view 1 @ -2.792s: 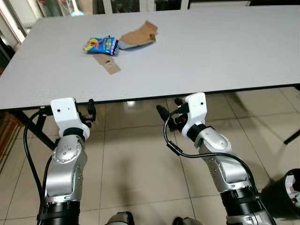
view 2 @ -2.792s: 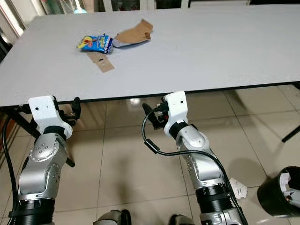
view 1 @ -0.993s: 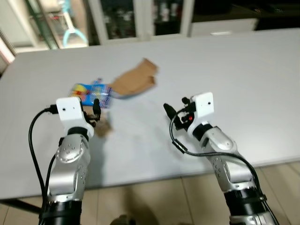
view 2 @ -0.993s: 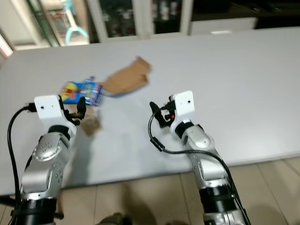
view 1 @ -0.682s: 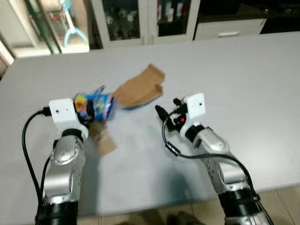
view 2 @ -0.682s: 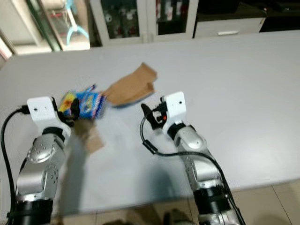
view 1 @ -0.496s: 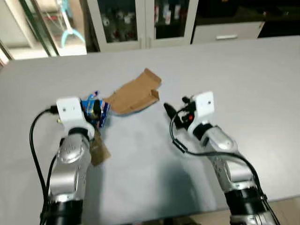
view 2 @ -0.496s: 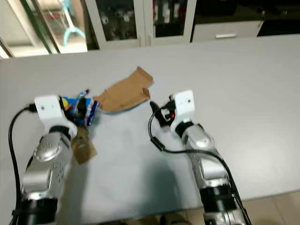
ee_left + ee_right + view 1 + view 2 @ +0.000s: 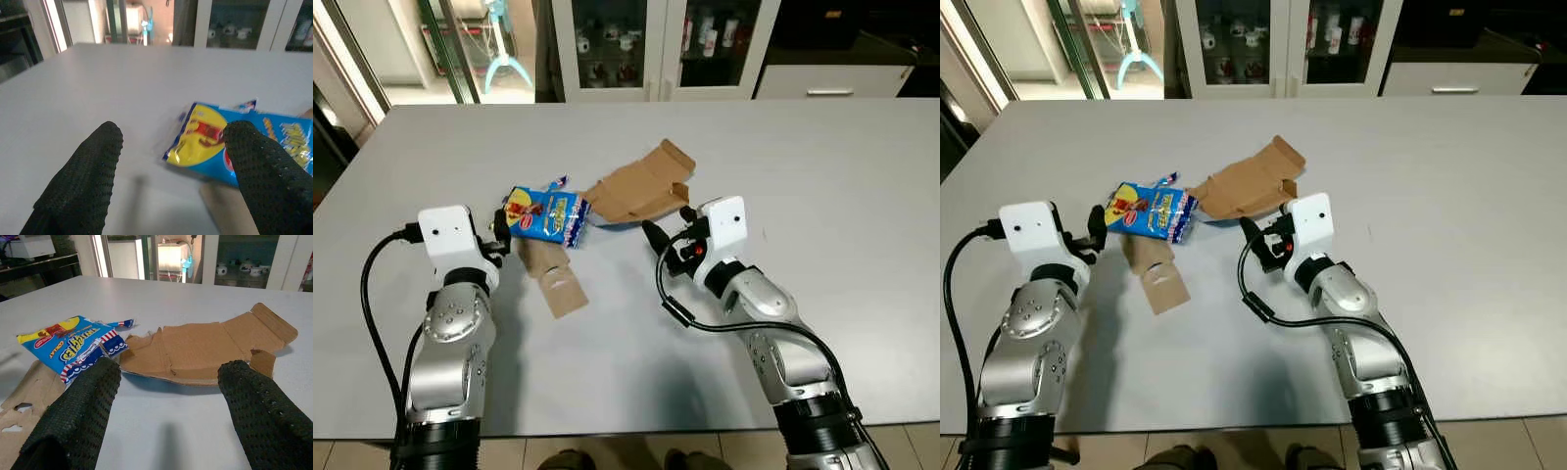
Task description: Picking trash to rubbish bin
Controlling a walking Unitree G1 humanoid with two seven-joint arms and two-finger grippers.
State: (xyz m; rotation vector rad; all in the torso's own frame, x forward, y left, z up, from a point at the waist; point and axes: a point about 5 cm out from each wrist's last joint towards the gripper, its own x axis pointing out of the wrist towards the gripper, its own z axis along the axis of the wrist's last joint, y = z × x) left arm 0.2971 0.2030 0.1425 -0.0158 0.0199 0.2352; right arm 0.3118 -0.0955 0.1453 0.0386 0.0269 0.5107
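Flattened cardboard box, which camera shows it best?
The right wrist view: the box lies whole and close between open jaws. Both eye views show it smaller, from above. In the left wrist view just a brown edge shows beside the snack bag.

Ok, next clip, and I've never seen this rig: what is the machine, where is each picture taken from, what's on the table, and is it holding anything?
It is a humanoid robot with two silver arms, each ending in a two-fingered black end effector. Two pictures come from cameras in its head, looking down; the other two come from cameras on its wrists, looking along the fingers. On the grey table lie a blue snack wrapper, a flattened cardboard box and a smaller cardboard scrap. The left end effector hovers open beside the wrapper; the right end effector hovers open facing the cardboard box. Neither holds anything.
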